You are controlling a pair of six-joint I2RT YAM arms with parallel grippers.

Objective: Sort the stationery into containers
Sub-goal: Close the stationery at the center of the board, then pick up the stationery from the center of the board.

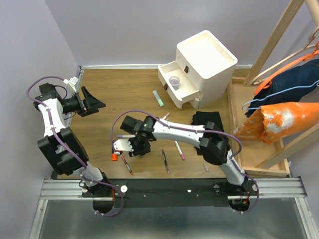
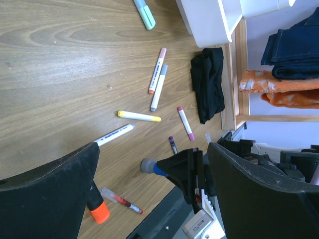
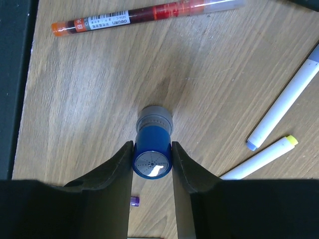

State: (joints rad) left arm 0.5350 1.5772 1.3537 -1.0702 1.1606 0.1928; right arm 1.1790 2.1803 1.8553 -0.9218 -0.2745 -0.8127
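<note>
My right gripper (image 3: 152,160) is shut on a short blue cylinder with a grey end (image 3: 152,149). The grey end points down at the wooden table; it also shows in the left wrist view (image 2: 152,168). In the top view the right gripper (image 1: 127,145) is near the middle of the table's front half. Around it lie an orange highlighter (image 1: 114,157), a red pen (image 3: 144,16), a yellow-tipped marker (image 2: 139,116), a white pen (image 2: 114,134) and a pink-capped marker (image 1: 179,150). My left gripper (image 1: 92,103) is open and empty, held above the table's left side. The cream drawers (image 1: 179,85) stand open at the back.
The white cabinet (image 1: 205,55) stands at the back right, with a small clear cup (image 1: 174,82) in its open drawer. A pale-green highlighter (image 1: 158,98) lies before it. A folded black cloth (image 1: 208,122) lies at the right. A wooden rack with clothes (image 1: 279,99) borders the right side.
</note>
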